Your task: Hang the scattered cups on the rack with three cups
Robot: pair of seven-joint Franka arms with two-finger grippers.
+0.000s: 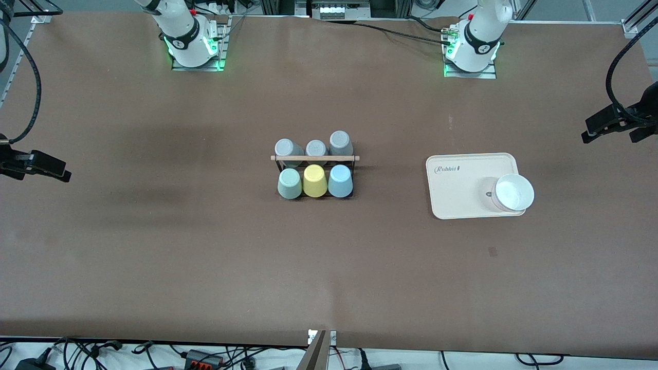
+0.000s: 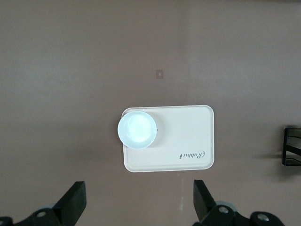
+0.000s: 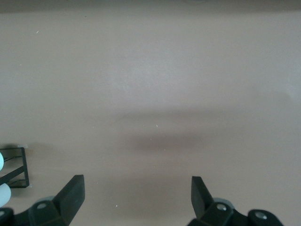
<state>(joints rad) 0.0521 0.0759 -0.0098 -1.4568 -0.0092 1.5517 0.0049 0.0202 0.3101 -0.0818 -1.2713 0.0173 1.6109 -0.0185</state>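
Note:
The black wire rack, with a wooden rod (image 1: 314,158) along its top, stands mid-table. The sage green cup (image 1: 289,183) and the light blue cup (image 1: 340,181) sit upside down on the rack's row nearer the front camera, with a yellow cup (image 1: 314,181) between them. Both hands show in the front view. My left gripper (image 2: 138,188) is open and empty, high over the table beside the tray. My right gripper (image 3: 136,181) is open and empty, high over bare table. A corner of the rack (image 3: 14,167) shows at the edge of the right wrist view.
Three grey cups (image 1: 316,148) sit upside down on the rack's farther row. A beige tray (image 1: 457,190) toward the left arm's end holds a white bowl (image 1: 514,192). The tray (image 2: 188,141) and bowl (image 2: 136,129) also show in the left wrist view.

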